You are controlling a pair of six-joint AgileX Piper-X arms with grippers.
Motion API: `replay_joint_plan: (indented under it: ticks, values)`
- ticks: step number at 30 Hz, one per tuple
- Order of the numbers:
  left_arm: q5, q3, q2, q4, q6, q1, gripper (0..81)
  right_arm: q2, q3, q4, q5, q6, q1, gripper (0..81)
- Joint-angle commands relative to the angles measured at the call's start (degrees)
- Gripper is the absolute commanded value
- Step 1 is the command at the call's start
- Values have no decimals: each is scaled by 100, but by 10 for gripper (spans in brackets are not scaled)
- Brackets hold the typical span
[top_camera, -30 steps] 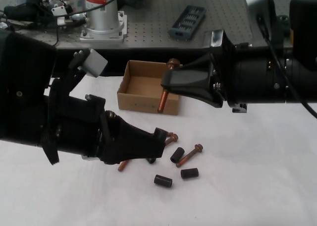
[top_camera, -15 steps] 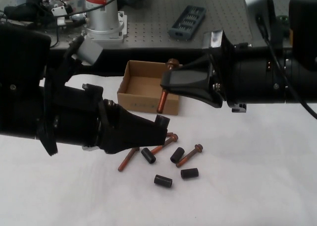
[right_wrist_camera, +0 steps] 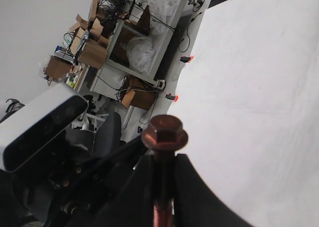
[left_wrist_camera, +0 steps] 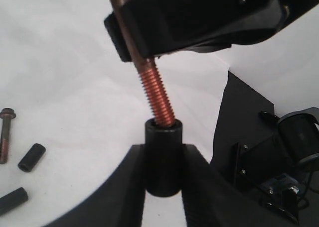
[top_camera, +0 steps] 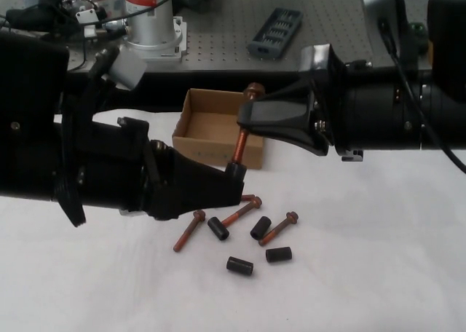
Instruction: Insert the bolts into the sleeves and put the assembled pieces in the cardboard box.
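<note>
From the left, the left gripper [top_camera: 234, 175] is closed on a black sleeve [left_wrist_camera: 163, 160], gripping it upright between both fingers [left_wrist_camera: 119, 197] above the white cloth [top_camera: 364, 259]. A copper-coloured bolt [left_wrist_camera: 155, 95] stands over it, threaded end down, its tip just inside the sleeve's mouth (most of the thread is bare above the rim). Below this pair, on the cloth, lie loose bolts [top_camera: 188, 231] and spare sleeves [top_camera: 239, 266], scattered near one another. Behind the held bolt sits the cardboard box [top_camera: 204, 151], open side up. To the right, the right gripper [top_camera: 251, 121] clamps the bolt's smooth shank just under its hex head, holding it nearly vertical, a little tilted.
</note>
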Motion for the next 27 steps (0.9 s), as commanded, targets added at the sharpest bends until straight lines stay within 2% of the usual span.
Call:
replay_joint_plan:
  ticks: [1, 10, 18, 27]
  values:
    - [-138, -32, -60, -328, -82, 17, 6, 7, -15, 22, -171, -47, 26, 29]
    - [-312, -32, -60, -328, -87, 17, 6, 7, -15, 24, -257, -91, 26, 29]
    - [-312, -32, -60, -328, -87, 17, 6, 7, -15, 93, -221, -1071, 26, 29]
    - [-315, -32, -60, -328, -109, 17, 6, -14, -15, 154, -1, -1312, 26, 29]
